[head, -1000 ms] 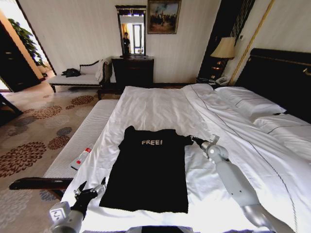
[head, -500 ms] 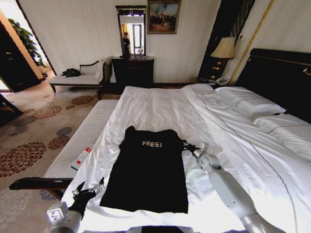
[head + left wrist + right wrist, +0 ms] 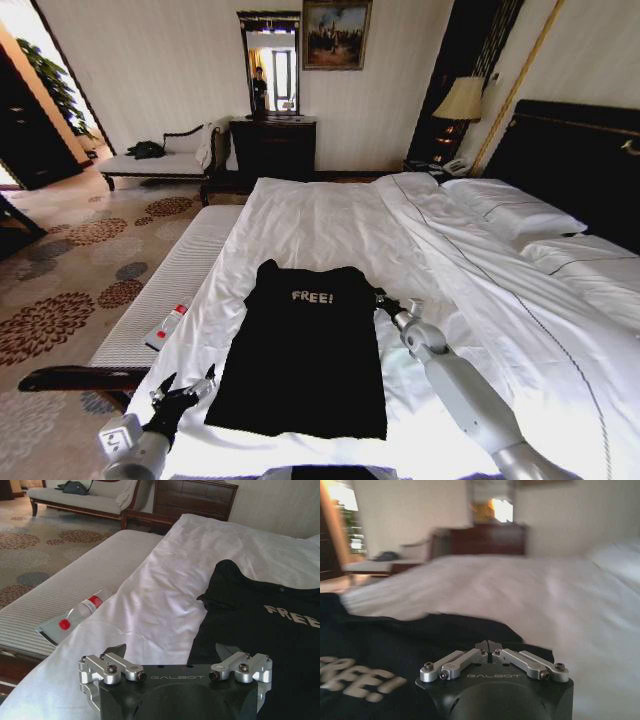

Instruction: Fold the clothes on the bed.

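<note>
The black T-shirt (image 3: 305,360) with white "FREE!" lettering lies flat, chest up, near the foot of the white bed (image 3: 320,220). My right gripper (image 3: 381,299) is at the shirt's right shoulder edge. In the right wrist view its fingertips meet, so the right gripper (image 3: 489,645) is shut on the rim of the black fabric (image 3: 395,645). My left gripper (image 3: 187,388) hovers open just off the shirt's lower left corner. Seen from the left wrist, the left gripper (image 3: 172,652) has its fingers spread wide above the white sheet, with the shirt (image 3: 260,630) beside it.
A pale cushioned bench (image 3: 170,290) with a dark frame runs along the bed's left side and carries a red-capped bottle (image 3: 172,322), the same bottle (image 3: 91,603) showing near the left wrist. Pillows (image 3: 510,210) and the dark headboard (image 3: 580,160) lie to the right.
My right gripper has moved left toward the shirt's chest, drawing the right sleeve inward; the sleeve no longer sticks out. The left gripper has stayed in place.
</note>
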Motion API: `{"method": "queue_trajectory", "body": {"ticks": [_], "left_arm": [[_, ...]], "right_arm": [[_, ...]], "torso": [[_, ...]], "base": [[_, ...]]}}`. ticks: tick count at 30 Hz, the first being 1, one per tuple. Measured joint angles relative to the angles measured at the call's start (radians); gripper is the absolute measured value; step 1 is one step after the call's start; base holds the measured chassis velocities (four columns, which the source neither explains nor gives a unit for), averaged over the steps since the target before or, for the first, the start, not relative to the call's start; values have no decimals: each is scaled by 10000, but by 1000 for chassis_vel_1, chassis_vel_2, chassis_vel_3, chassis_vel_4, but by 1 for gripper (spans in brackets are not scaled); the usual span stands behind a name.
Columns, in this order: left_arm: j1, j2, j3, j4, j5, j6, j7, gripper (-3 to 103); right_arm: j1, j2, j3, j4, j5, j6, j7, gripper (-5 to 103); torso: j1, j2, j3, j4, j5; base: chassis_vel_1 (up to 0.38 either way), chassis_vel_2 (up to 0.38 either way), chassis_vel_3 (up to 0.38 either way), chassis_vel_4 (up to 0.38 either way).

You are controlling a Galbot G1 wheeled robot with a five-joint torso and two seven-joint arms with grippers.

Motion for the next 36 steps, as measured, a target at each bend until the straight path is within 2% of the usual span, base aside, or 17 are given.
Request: {"method": "queue_trajectory", "body": {"ticks": [1, 4, 5, 8, 11, 14, 18, 20, 24, 26, 28, 29, 33, 35, 36], "left_arm": [[0, 0, 0, 0, 0, 0, 0, 100], [148, -65, -285, -36, -136, -8, 81, 100], [148, -65, -285, -36, -136, -8, 81, 100], [208, -105, -414, -27, -207, -32, 133, 100], [199, -107, -421, -25, -225, -35, 137, 100], [163, -86, -413, -25, -243, -35, 138, 100], [52, -29, -328, 28, -254, -33, 126, 100], [34, -22, -306, 42, -254, -31, 125, 100], [-64, 3, -218, 88, -252, -19, 114, 100], [-88, 12, -206, 99, -253, -16, 113, 100], [-147, 35, -197, 138, -272, -13, 107, 100], [-147, 35, -197, 138, -272, -13, 107, 100], [-267, 88, -141, 226, -323, -6, 90, 100], [-294, 100, -129, 240, -329, -5, 87, 100], [-331, 114, -119, 256, -342, -2, 88, 100]], "right_arm": [[0, 0, 0, 0, 0, 0, 0, 0], [75, 6, -742, 3, -1207, 1125, -653, 0], [75, 6, -742, 3, -1207, 1125, -653, 0], [5, -15, -1276, -164, -2325, 1828, -1104, 0], [-42, 2, -1482, -293, -2663, 2020, -1167, -3], [-80, 33, -1593, -345, -2765, 2078, -1172, 1], [-215, 2, -1576, -255, -2704, 2133, -1132, 20], [-256, -27, -1540, -186, -2628, 2154, -1116, 20], [-571, -163, -1297, 314, -2165, 2294, -1089, 42], [-696, -212, -1174, 526, -1968, 2301, -1079, 42], [-985, -323, -832, 988, -1607, 2256, -985, 53], [-985, -323, -832, 988, -1607, 2256, -985, 53], [-1285, -490, -126, 1089, -1495, 2100, -714, 75], [-1312, -522, -34, 1018, -1505, 2061, -638, 75], [-1340, -556, 68, 929, -1555, 2012, -550, 80]], "torso": [[0, 0, 0, 0, 0], [1, -1, 1, 0, 3], [1, -1, 1, 0, 3], [0, 0, 1, -1, 4], [0, 0, 1, -3, 2], [0, -1, 1, -2, 5], [0, 0, 1, -2, 4], [0, 0, 1, -2, 3], [0, 0, 1, -2, 4], [1, -1, 1, -2, 6], [0, 0, 1, -3, 4], [0, 0, 1, -3, 4], [0, 0, 1, -2, 3], [0, 0, 0, -2, 3], [0, 0, 1, -3, 6]], "base": [[0, 0, 0, 0], [0, 0, 0, 0], [0, 0, 0, 0], [0, 0, 0, 0], [0, 0, 0, 0], [0, 0, 0, 0], [0, 0, 0, 0], [0, 0, 0, 0], [0, 0, 0, 0], [0, 0, 0, 0], [0, 0, 0, 0], [0, 0, 0, 0], [0, 0, 0, 0], [0, 0, 0, 0], [0, 0, 0, 0]]}}
